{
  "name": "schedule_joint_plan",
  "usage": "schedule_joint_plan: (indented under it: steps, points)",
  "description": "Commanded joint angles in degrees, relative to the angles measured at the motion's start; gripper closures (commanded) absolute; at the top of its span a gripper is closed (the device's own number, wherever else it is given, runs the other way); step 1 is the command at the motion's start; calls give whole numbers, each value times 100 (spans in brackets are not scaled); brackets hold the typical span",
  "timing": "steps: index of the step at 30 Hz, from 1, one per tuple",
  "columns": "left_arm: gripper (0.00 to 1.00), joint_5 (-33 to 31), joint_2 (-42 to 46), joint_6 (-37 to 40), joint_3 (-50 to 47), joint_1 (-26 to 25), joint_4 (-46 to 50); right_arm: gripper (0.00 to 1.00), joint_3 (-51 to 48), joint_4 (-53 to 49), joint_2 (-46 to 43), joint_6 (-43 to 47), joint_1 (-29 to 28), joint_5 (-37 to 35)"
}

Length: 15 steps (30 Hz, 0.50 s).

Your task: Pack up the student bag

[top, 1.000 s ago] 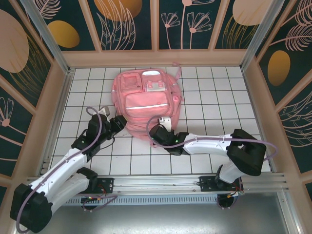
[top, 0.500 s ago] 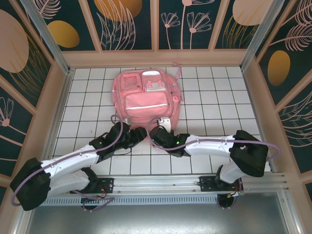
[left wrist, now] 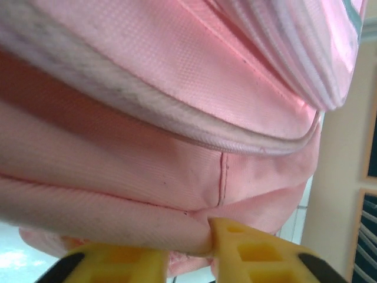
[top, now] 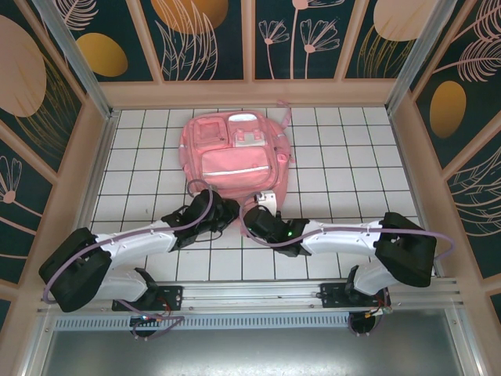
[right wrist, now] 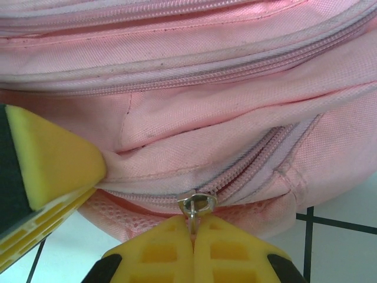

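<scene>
Right gripper (right wrist: 192, 229) tight on bag's (right wrist: 235, 76) zip-pull (right wrist: 197, 204)

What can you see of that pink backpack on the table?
The pink backpack is soft fabric, lying flat, front pockets up, on the white tiled table. It has a pale strip, white patch and straps. At its near edge the left gripper pinches a fabric fold; the right gripper clamps its metal zipper pull.

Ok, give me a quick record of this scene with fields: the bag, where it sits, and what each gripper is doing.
bag: pink backpack, front pockets facing up
surface: white tiled table
left gripper: pinching a fabric fold at the backpack's near edge
right gripper: shut on the metal zipper pull at the near edge
</scene>
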<state>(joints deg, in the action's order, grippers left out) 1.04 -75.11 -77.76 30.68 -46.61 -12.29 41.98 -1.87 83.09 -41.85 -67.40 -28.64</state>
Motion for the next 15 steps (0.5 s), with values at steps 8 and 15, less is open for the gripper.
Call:
schedule_joint_plan:
  steps: [8,15]
  points:
    - [100,-1197,927,330,-44,44,1068,100,-75,59,-209,222,142,-27]
    - [100,-1084,1794,523,-553,805,1502,100,-211,15,-339,481,707,349]
